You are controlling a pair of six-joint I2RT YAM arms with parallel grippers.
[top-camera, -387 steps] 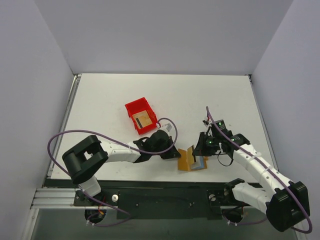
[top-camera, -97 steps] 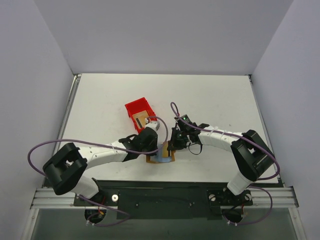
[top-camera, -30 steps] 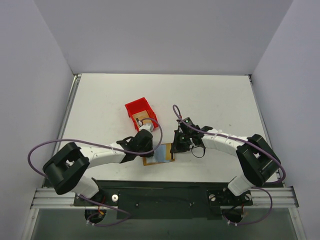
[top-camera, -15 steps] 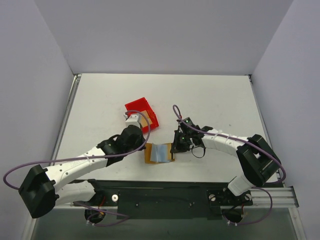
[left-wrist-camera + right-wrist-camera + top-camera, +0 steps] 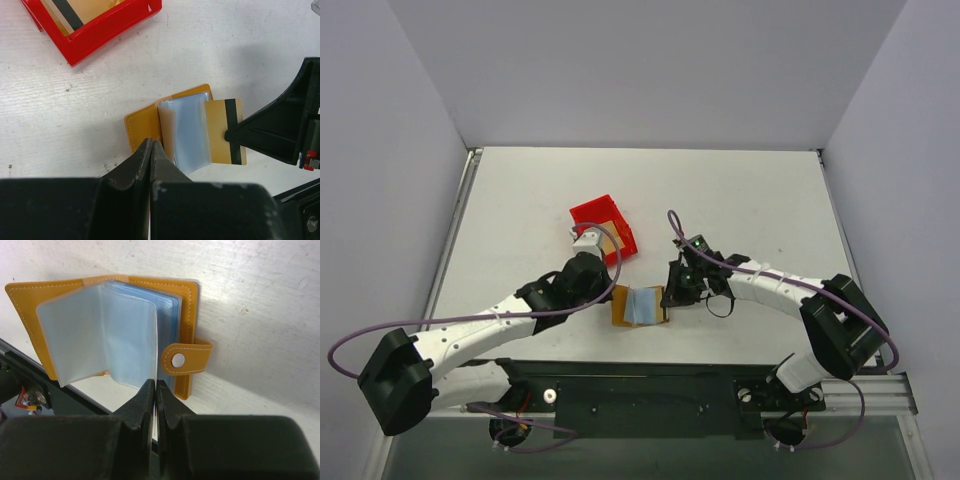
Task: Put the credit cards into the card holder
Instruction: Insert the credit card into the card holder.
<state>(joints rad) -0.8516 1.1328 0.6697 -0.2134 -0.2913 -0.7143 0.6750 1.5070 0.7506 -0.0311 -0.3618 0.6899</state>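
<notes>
Well, I have two hands here, and each one has a job. My right gripper (image 5: pixel 154 386) is squeezed tight on one credit card (image 5: pixel 218 125), the gold one with the dark stripe. I hold it by one edge so the other edge is free to slide in.

The card holder (image 5: pixel 640 305) lies open and flat on the table (image 5: pixel 740 200), just in front of my arms, so its clear blue pockets (image 5: pixel 95 335) face up. The card is tilted up at the holder's right side, with its free edge right at the blue pockets. I cannot tell if it is inside a pocket or only on top.

My left gripper (image 5: pixel 151 146) is pinched closed. Its tips are at the edge of the holder's orange cover, on the side away from the card. I think they are there to hold the holder still so it will not slide when the card is pushed. I cannot tell if they touch it.

The little snap tab (image 5: pixel 186 360) sticks out to the side, out of the way. A second card (image 5: pixel 92 7) waits in the red bin (image 5: pixel 588 213), a bit past my left hand, so I think the job is not done.
</notes>
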